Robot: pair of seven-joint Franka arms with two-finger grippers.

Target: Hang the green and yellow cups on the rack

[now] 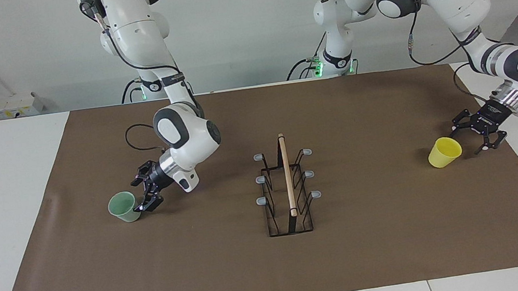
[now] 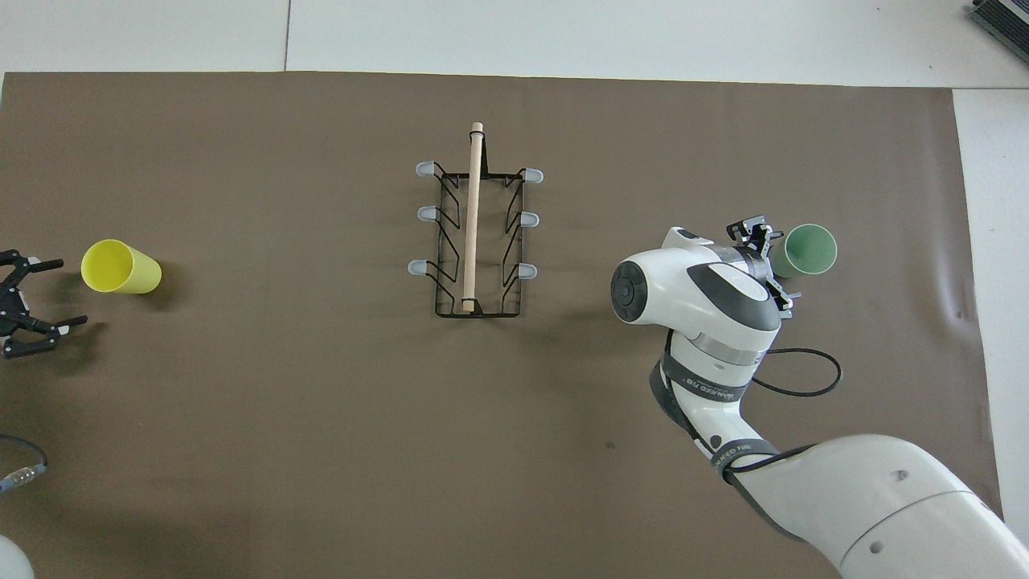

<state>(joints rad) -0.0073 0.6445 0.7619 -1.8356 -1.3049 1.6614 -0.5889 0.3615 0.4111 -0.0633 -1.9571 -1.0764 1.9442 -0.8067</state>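
Observation:
The pale green cup (image 1: 123,207) stands upright on the brown mat beside my right gripper (image 1: 145,199), which is open and empty, at the right arm's end; the cup (image 2: 806,250) and gripper (image 2: 769,256) also show in the overhead view. The yellow cup (image 1: 444,152) stands upright at the left arm's end, near my left gripper (image 1: 468,139). That gripper is open and empty, close beside the cup and apart from it (image 2: 71,292). The black wire rack (image 1: 287,176) with its wooden dowel (image 2: 474,217) stands mid-table, with nothing on its prongs.
A brown mat (image 1: 380,249) covers most of the white table (image 1: 3,196). A black cable (image 2: 804,378) loops from the right arm's wrist over the mat. A white socket box (image 1: 16,103) sits at the table's edge near the wall.

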